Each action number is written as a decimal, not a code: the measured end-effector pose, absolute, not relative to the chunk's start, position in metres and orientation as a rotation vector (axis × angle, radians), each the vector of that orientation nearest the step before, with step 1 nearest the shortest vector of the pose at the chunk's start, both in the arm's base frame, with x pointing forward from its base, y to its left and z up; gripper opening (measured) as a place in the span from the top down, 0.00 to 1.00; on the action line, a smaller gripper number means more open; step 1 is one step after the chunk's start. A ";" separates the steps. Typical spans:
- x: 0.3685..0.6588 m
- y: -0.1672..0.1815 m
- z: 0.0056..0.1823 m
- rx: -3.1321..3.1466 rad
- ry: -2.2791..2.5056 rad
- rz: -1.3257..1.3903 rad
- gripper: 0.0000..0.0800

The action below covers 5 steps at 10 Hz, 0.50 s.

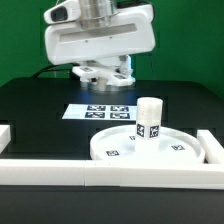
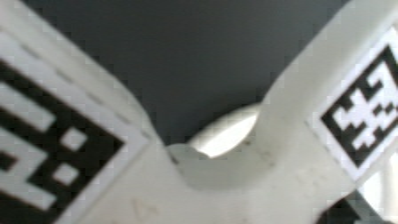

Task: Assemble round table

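Wrist view: only cross-shaped foot (image 2: 267,185) close up, tags on two arms, fingers hidden. Exterior view: gripper (image 1: 101,82) clamped on foot above marker board (image 1: 100,111). Round disc (image 1: 108,152) lies well apart, nearer the camera. Leg (image 1: 148,118) stands upright on disc. Border bar (image 1: 100,178) sits in front of disc.

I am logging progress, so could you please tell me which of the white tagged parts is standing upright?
The short cylinder, standing on end on the round disc; the disc itself lies flat, and so does the marker board.
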<state>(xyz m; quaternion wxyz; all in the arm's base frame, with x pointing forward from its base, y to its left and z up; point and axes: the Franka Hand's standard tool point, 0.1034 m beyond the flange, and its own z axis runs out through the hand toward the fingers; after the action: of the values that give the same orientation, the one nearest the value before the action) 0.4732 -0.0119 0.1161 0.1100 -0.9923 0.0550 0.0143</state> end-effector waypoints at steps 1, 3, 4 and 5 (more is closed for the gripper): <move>0.486 0.001 0.128 -2.878 0.176 -0.033 0.50; 0.493 0.002 0.132 -2.877 0.153 -0.117 0.50; 0.492 0.002 0.131 -2.878 0.154 -0.114 0.50; 0.493 0.001 0.131 -2.878 0.155 -0.115 0.50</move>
<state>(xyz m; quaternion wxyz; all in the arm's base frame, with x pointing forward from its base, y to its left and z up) 0.4925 0.0014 0.1314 0.1283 -0.9895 0.0533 -0.0394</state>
